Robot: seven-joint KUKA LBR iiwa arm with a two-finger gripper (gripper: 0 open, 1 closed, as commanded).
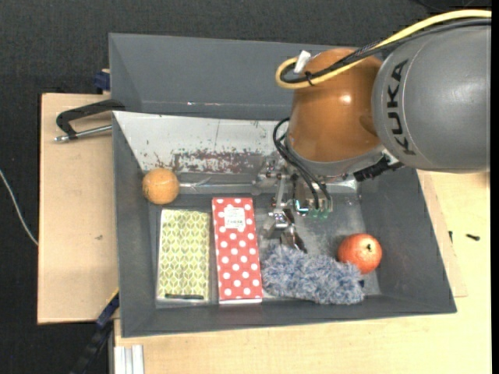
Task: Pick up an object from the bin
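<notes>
My gripper (285, 228) hangs below the orange wrist cover in the middle of the bin, with its fingertips just above the top left edge of a fuzzy blue-grey cloth (313, 279). The fingertips stand a little apart and nothing shows between them. A red box with white dots (236, 248) lies flat just left of the gripper. A red apple (359, 252) rests to the right of the gripper, touching the cloth's right end.
A green and white patterned box (185, 255) lies flat at the bin's left, beside the red box. An orange ball (160, 186) sits at the back left. The arm comes in from the upper right.
</notes>
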